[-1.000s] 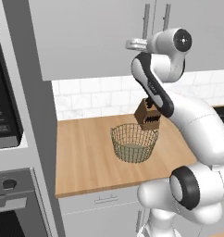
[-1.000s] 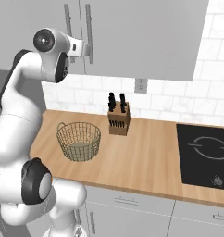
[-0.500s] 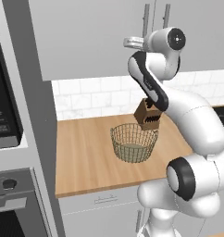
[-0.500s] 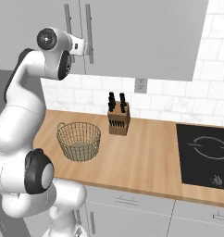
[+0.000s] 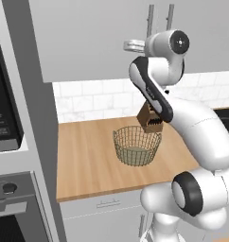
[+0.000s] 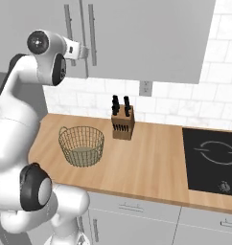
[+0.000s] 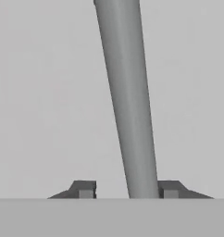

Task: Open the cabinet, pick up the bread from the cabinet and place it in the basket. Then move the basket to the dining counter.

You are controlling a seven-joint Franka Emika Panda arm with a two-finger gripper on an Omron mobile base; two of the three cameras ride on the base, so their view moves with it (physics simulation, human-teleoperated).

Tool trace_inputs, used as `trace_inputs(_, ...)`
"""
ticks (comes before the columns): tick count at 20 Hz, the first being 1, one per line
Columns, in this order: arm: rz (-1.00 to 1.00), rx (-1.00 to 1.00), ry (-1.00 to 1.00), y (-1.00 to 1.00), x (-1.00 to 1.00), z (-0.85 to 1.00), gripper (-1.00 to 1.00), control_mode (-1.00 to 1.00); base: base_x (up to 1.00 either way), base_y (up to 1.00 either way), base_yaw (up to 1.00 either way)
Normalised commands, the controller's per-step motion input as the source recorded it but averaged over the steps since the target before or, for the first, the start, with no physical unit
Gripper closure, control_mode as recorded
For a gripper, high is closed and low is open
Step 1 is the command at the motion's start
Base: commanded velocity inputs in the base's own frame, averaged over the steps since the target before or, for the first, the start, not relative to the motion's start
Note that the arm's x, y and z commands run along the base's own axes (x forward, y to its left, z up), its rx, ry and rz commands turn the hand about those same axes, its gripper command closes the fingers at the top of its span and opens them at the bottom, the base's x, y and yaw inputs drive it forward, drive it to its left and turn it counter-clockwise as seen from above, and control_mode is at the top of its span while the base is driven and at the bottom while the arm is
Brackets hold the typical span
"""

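The cabinet (image 6: 151,38) is barely open, the left grey door slightly ajar, and the bread inside is hidden. The wire basket (image 5: 136,145) sits on the wood worktop (image 5: 88,156) near the knife block (image 6: 123,125). The gripper (image 7: 125,190) is raised to a door handle (image 7: 127,102); the bar stands between the part-closed jaws, nearer one fingertip, and firm contact cannot be confirmed. Recommend centring and seating the grip fully, then pulling along the door's hinge arc.

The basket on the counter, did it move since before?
No. The basket sits the same way beside the knife block as earlier.
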Motion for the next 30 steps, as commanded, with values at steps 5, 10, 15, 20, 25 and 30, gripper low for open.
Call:
trace_inputs(5, 0.08, 0.0, 0.0, 0.73, -0.97, -0.03, 1.0, -1.0, 0.0, 0.0, 0.0)
trace_inputs(10, 0.08, 0.0, 0.0, 0.79, -1.0, -0.07, 1.0, -1.0, 0.0, 0.0, 0.0)
trace_inputs(15, 0.07, 0.0, 0.0, 0.96, -1.0, -0.25, 1.0, -1.0, 0.0, 0.0, 0.0)
trace_inputs(20, 0.03, 0.12, -0.01, 0.63, -1.0, -0.24, -1.0, -1.0, 0.0, 0.0, 0.0)
trace_inputs(25, 0.0, 0.43, -0.04, -0.44, -1.0, 0.02, -1.0, -1.0, 0.0, 0.0, 0.0)
trace_inputs(30, 0.0, 0.59, 0.0, -1.0, -0.55, 0.17, -1.0, -1.0, 0.0, 0.0, 0.0)
